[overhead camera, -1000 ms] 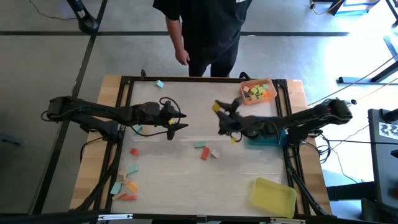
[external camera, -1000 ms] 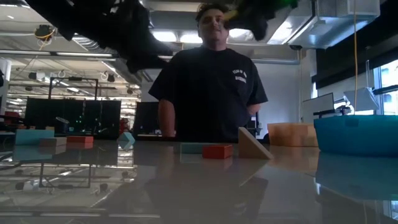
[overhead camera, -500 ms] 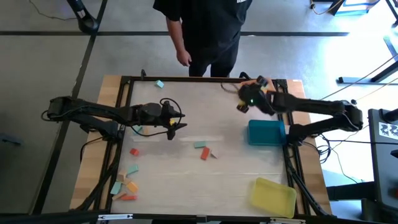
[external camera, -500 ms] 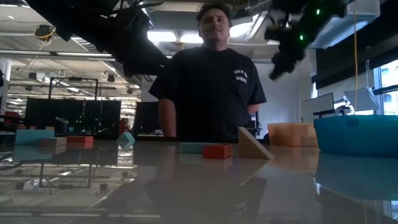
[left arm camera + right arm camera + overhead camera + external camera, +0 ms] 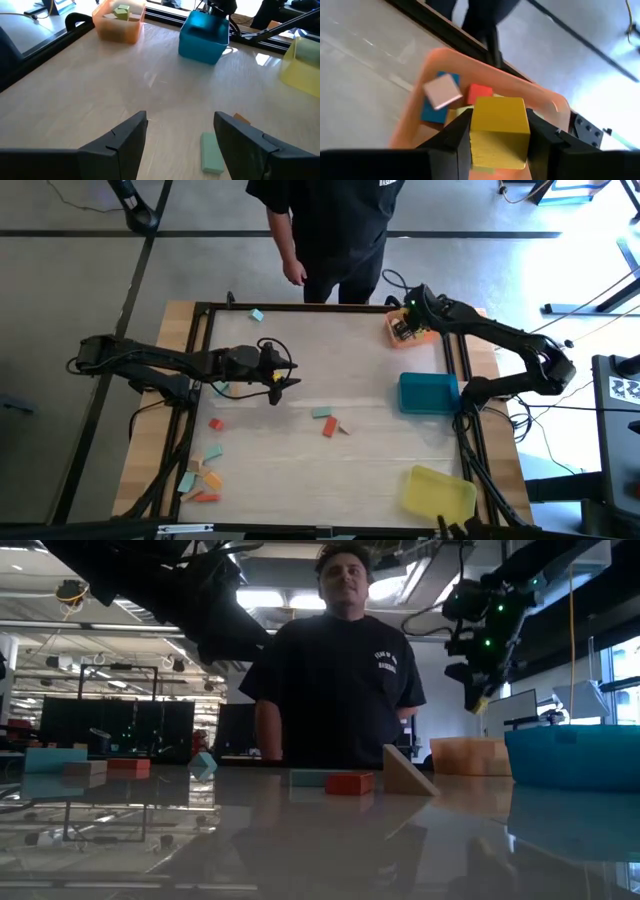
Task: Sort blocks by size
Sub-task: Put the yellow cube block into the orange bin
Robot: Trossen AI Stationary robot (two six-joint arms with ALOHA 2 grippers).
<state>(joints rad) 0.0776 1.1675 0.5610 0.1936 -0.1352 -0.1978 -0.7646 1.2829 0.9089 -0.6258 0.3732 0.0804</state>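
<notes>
My right gripper [image 5: 408,328] hangs over the orange tray [image 5: 432,336] at the table's far right, shut on a yellow cube [image 5: 499,131]. The tray holds several blocks, among them a red one [image 5: 480,92] and a blue one [image 5: 436,109]. My left gripper [image 5: 287,378] hovers open above the table's left middle; a green bar [image 5: 212,153] lies flat on the table below its fingers, untouched. Teal, red and tan blocks [image 5: 330,422] lie at the table's middle. Several more blocks [image 5: 200,477] lie near the near left corner. My right gripper pinches the yellow cube by two opposite side faces [image 5: 478,131] between its two fingers [image 5: 454,142]. The fingers slant down from above. The cube is lifted clear, above the orange tray's inside.
A blue tray [image 5: 428,393] stands at the right edge and a yellow tray [image 5: 438,495] at the near right. A person [image 5: 330,230] stands at the far edge. A teal block [image 5: 257,315] lies far left, a red one [image 5: 215,423] left of middle.
My right gripper has swung from the table's middle toward the far right corner and now hangs over the orange tray, rolling and tipping downward on the way. The yellow cube has stayed in its fingers, clear of the table.
</notes>
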